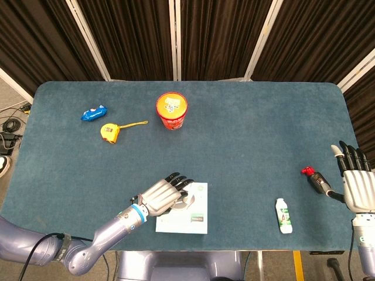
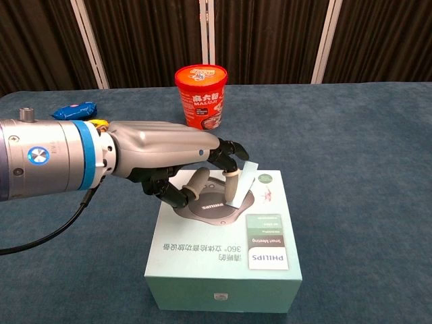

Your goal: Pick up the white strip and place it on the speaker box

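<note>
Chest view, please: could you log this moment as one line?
left hand: pinches strip over box | strip: tilted, unreleased | right hand: open, idle

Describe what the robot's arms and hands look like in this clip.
The left hand has a silver-grey metallic back and black fingers with pale tips. Its wrist is a silver cylinder with a blue band and a round blue mark, trailing a black cable. In the head view the left arm is lavender-grey. The right hand is silver-white with black fingers, one white-tipped.
</note>
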Available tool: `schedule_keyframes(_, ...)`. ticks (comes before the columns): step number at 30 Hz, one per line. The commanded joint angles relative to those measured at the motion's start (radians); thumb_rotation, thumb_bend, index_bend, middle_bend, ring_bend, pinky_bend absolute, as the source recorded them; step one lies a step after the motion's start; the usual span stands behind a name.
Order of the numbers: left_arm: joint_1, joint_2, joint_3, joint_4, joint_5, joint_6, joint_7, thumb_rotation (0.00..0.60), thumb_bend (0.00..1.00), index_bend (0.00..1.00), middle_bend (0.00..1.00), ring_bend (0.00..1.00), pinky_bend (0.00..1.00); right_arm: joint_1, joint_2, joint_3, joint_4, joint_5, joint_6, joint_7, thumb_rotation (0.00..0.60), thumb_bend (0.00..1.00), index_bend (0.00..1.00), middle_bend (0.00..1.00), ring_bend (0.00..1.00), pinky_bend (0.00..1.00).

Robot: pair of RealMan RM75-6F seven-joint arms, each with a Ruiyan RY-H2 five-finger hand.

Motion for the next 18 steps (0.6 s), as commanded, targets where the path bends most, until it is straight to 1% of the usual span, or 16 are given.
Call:
schedule_keyframes(1,0.0,-0.007,0.004,0.004,-0.002,0.001,0.004,0.6,0.99,0.36,0.0,0.0,0.0,-0.001,0.0,0.001,0.0,0.0,0.0,0.0,0.6,0.12,0.03,0.0,0.0,0.0)
schedule_keyframes(6,0.001,-0.014,0.011,0.01,-0.004,0.001,0.011,0.6,0.98,0.36,0.0,0.0,0.0,-0.002,0.001,0.004,0.0,0.001,0.001,0.002,0.6,0.12,0.03,0.0,0.0,0.0)
schedule_keyframes(10,0.004,-0.009,0.006,0.007,0.001,0.005,0.006,0.6,0.98,0.36,0.0,0.0,0.0,-0.003,0.001,0.004,0.0,0.0,-0.001,0.002,0.6,0.11,0.03,0.0,0.0,0.0)
schedule_keyframes(14,0.013,-0.002,-0.003,0.005,0.03,0.016,-0.011,0.6,0.98,0.36,0.0,0.0,0.0,-0.004,0.003,0.006,-0.001,0.001,0.0,0.004,0.6,0.11,0.03,0.0,0.0,0.0)
schedule_keyframes(18,0.021,0.004,0.006,0.007,0.057,0.014,-0.015,0.6,0.98,0.36,0.0,0.0,0.0,-0.004,0.004,0.008,-0.001,0.002,-0.001,0.007,0.6,0.12,0.03,0.0,0.0,0.0)
